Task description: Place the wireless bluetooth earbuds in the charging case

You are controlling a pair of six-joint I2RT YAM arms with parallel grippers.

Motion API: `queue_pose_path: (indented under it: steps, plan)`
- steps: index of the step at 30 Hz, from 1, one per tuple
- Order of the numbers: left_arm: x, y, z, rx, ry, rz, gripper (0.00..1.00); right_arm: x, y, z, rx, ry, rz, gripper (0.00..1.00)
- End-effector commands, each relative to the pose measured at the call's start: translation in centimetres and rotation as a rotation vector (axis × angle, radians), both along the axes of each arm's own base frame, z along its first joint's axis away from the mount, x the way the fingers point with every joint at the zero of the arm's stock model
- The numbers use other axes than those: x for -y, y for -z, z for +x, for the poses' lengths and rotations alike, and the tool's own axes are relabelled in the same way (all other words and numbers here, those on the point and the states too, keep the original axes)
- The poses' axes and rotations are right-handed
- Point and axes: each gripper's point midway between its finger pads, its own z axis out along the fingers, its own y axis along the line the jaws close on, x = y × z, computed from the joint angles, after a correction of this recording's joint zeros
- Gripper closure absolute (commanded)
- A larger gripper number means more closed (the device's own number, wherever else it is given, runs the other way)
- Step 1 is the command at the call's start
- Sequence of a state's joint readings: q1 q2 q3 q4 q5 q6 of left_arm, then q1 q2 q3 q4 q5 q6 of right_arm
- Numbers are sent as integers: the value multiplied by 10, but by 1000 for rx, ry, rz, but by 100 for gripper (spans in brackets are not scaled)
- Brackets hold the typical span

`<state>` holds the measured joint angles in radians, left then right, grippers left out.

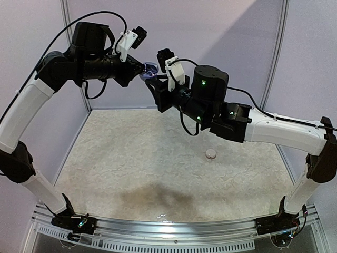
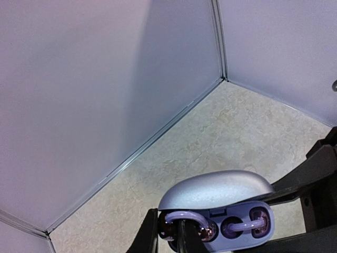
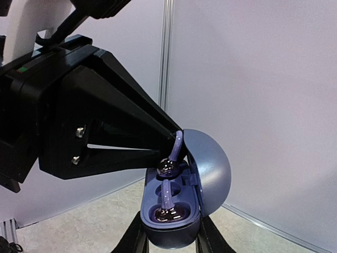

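The dark blue charging case (image 3: 174, 232) hangs high above the table with its lid (image 3: 210, 168) swung open, and my right gripper (image 3: 171, 236) is shut on its body from both sides. One purple earbud (image 3: 167, 210) sits in the slot nearer the right wrist camera. My left gripper (image 2: 171, 227) is shut on a second purple earbud (image 2: 185, 220), whose shiny dark end (image 3: 169, 166) rests at the mouth of the far slot. In the top view the case (image 1: 150, 68) shows between the two raised grippers. The seated earbud (image 2: 246, 225) also shows beside the held one.
A small whitish round object (image 1: 210, 154) lies on the pale mottled table (image 1: 158, 174), right of centre. White booth walls (image 1: 221, 31) close the back and sides. Both arms are raised near the back wall.
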<state>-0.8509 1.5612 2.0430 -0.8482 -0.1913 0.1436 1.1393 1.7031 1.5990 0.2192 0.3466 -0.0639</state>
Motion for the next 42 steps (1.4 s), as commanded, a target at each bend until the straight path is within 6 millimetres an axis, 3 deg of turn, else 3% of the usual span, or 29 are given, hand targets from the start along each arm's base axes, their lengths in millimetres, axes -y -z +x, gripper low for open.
queue_pose_path:
  steps: [1, 9, 19, 25, 42]
  plan:
    - [10, 13, -13, -39, 48, 8, 96, 1, -21, -6, 13, -5, 71, 100]
    - [13, 16, -14, -37, 68, 17, 81, 1, -22, -5, -3, -11, 101, 100]
    - [11, 15, -19, -35, 87, 29, 77, 5, -22, -6, -3, -2, 105, 100]
    - [12, 18, -20, -10, 113, 71, 66, 6, -21, -6, 2, 0, 95, 100]
    - [14, 33, -31, -54, 175, 122, 65, 12, -20, -7, -42, -35, 119, 100]
